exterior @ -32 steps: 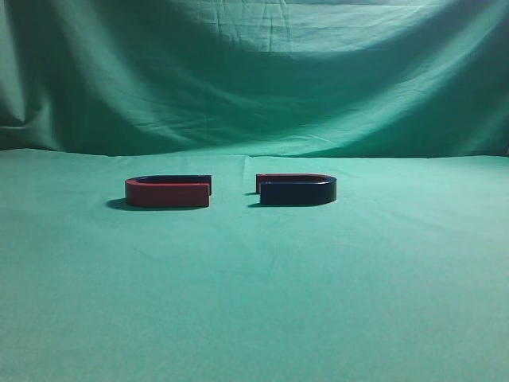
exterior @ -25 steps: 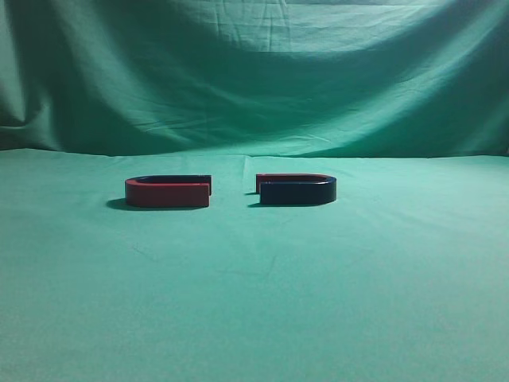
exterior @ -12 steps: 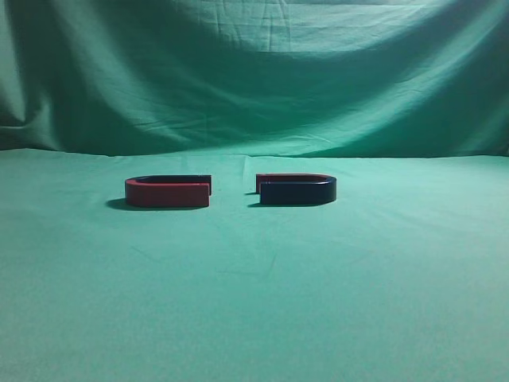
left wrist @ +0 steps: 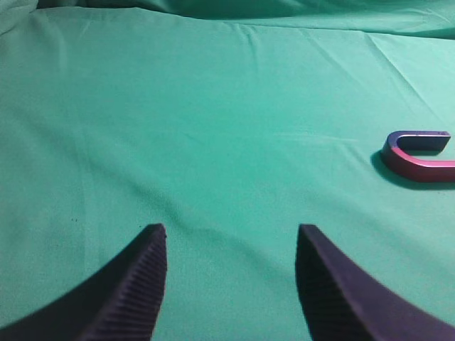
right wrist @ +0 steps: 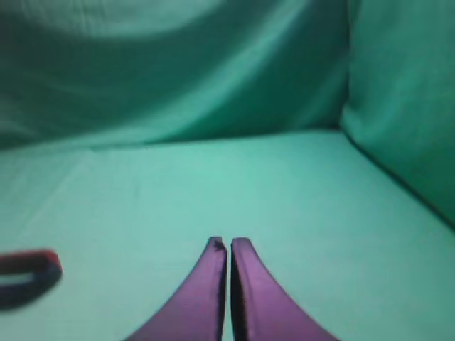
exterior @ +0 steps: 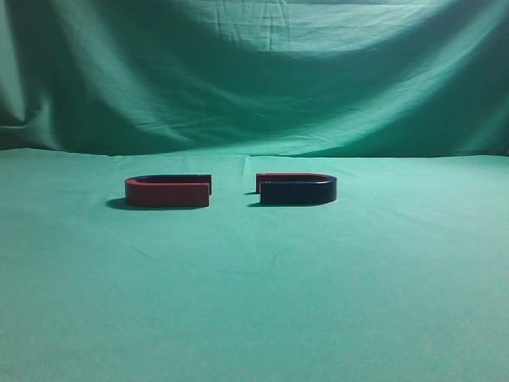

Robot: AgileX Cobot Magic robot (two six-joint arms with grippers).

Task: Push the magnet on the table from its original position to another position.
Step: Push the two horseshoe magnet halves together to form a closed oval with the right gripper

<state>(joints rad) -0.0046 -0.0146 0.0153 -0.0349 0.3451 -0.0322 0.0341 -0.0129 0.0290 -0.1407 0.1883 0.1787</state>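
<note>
Neither arm showed in the exterior view, so each gripper could be judged only from its own wrist camera. In the right wrist view the magnet [right wrist: 25, 273] was blurred and cut by the left edge of the frame, its red arm above the dark one. In the left wrist view the red-faced magnet [left wrist: 419, 155] ran off the right edge, so only its curved end and part of its arms were seen.

In the exterior view the magnet [exterior: 296, 189] lay flat on the table [exterior: 254, 302], its dark navy side toward the camera and its red arm behind. Its open end pointed left at the red-faced magnet [exterior: 168, 191], whose open end pointed right; a clear gap of green cloth separated the two. The wrinkled backdrop [exterior: 254, 79] rose well behind the magnet.

The left gripper [left wrist: 231, 231] hung above bare cloth with its jaws spread apart, grasping nothing, the red-faced magnet off to its right. The right gripper [right wrist: 229, 243] had its fingers pressed together with nothing between them, the magnet lying off to its left. Nothing stood between either gripper and the magnet.
</note>
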